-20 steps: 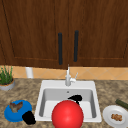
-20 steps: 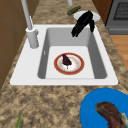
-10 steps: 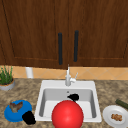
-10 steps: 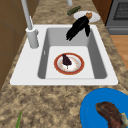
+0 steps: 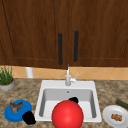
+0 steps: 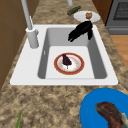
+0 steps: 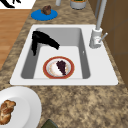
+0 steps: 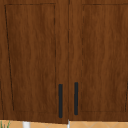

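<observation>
Two black hands showed in the front view. The left hand [image 5: 28,117] hung off the sink's [image 5: 98,100] front left corner, just beside a blue plate [image 5: 10,116]; whether its fingers were straight or curled I could not tell. The right hand [image 5: 73,100] sat inside the sink, mostly hidden behind a red round form [image 5: 67,113] at the sink's front edge. A faucet [image 5: 68,78] stood at the back rim, and a white plate [image 5: 108,112] lay on the counter to the right of the sink.

In the left side view, the right hand [image 6: 81,31] hovered over the sink's far end, close to the far wall, with its fingers stretched out loosely and nothing in them. A red-rimmed plate [image 6: 78,69] lay flat on the sink floor, nearer the camera than the hand and apart from it, with a dark piece of food [image 6: 66,60] on it. Bare sink floor ringed the plate on every side.

In the right side view, the same hand [image 7: 42,40] hung at the sink's far left corner, near the front wall, above and beyond the plate [image 7: 46,68].

In the upper view, wooden cabinet doors [image 8: 32,62] hung above the sink, the left one slightly ajar.
</observation>
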Robot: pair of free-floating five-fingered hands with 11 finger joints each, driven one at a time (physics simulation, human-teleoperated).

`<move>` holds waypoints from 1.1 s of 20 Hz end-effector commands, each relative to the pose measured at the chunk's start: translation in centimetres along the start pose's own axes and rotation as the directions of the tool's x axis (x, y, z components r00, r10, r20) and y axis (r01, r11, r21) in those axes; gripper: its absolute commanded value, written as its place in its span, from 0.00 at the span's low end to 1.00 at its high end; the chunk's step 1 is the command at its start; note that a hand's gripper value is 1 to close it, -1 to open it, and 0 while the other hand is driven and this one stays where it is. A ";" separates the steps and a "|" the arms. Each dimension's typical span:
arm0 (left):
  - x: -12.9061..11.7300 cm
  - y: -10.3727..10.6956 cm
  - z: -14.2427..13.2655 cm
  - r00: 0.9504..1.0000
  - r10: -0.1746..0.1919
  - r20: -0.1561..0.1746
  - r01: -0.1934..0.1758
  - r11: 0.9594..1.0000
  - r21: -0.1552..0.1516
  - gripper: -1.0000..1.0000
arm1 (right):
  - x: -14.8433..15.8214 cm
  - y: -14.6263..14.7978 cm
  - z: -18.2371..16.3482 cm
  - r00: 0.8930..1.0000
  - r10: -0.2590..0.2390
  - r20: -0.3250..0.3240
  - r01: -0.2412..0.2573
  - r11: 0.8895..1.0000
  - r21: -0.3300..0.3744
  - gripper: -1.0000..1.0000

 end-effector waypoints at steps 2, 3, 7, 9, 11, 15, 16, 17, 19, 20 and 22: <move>0.0 0.0 0.0 1.000 0.000 0.000 0.000 1.000 0.000 0.50 | 0.6 1.4 -2.6 1.000 -0.011 0.008 0.010 0.994 0.111 0.00; 0.0 0.0 0.0 1.000 0.000 0.000 0.000 1.000 0.000 0.50 | 0.5 1.9 -3.9 1.000 -0.025 0.009 0.024 0.992 0.122 0.00; 0.0 0.0 0.0 1.000 0.000 0.000 0.000 1.000 0.000 0.50 | 0.2 3.1 -7.6 0.999 -0.018 0.035 0.013 0.989 0.149 0.00; 0.0 0.0 0.0 1.000 0.000 0.000 0.000 1.000 0.000 0.50 | 0.5 4.9 -8.9 0.999 -0.016 0.039 0.010 0.988 0.154 0.00; 0.0 0.0 0.0 1.000 0.000 0.000 0.000 1.000 0.000 0.50 | 1.0 6.7 -9.0 0.999 -0.030 0.026 0.026 0.990 0.136 0.00; 0.0 0.0 0.0 1.000 0.000 0.000 0.000 1.000 0.000 0.50 | 1.7 9.7 -9.3 1.000 -0.027 0.016 0.026 0.997 0.066 0.00; 0.0 0.0 0.0 1.000 0.000 0.000 0.000 1.000 0.000 0.50 | 2.0 10.2 -10.0 0.999 -0.040 0.024 0.039 0.997 0.064 0.00; 0.0 0.0 0.0 1.000 0.000 0.000 0.000 1.000 0.000 0.50 | 1.9 10.6 -10.7 0.998 -0.050 0.027 0.048 0.996 0.072 0.00; 0.0 0.0 0.0 1.000 0.000 0.000 0.000 1.000 0.000 0.50 | 1.7 11.4 -11.5 0.998 -0.055 0.032 0.053 0.995 0.082 0.00; 0.0 0.0 0.0 1.000 0.000 0.000 0.000 1.000 0.000 0.50 | 1.7 11.6 -12.0 0.998 -0.052 0.032 0.049 0.995 0.090 0.00; 0.0 0.0 0.0 1.000 0.000 0.000 0.000 1.000 0.000 0.50 | 1.3 11.5 -13.9 0.998 -0.051 0.048 0.042 0.984 0.176 0.00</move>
